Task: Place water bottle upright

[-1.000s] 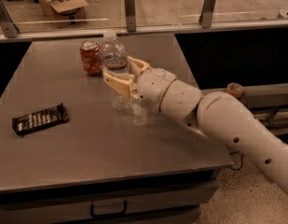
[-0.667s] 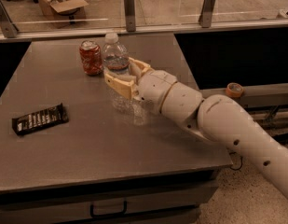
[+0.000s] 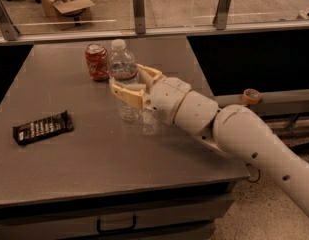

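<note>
The water bottle [image 3: 122, 62] is clear ribbed plastic with a white cap. It stands upright on the grey table [image 3: 94, 154], just right of the red soda can [image 3: 97, 62]. My gripper [image 3: 127, 79] reaches in from the right. Its two cream fingers sit either side of the bottle's middle, one in front [image 3: 128, 94] and one behind [image 3: 150, 73], opening around it. The bottle's base looks to rest on the table top.
A black snack packet [image 3: 43, 127] lies at the table's left. A railing with posts [image 3: 139, 10] runs behind the table, with a cardboard box [image 3: 64, 2] on the floor beyond. The table's right edge is near my arm [image 3: 244, 134].
</note>
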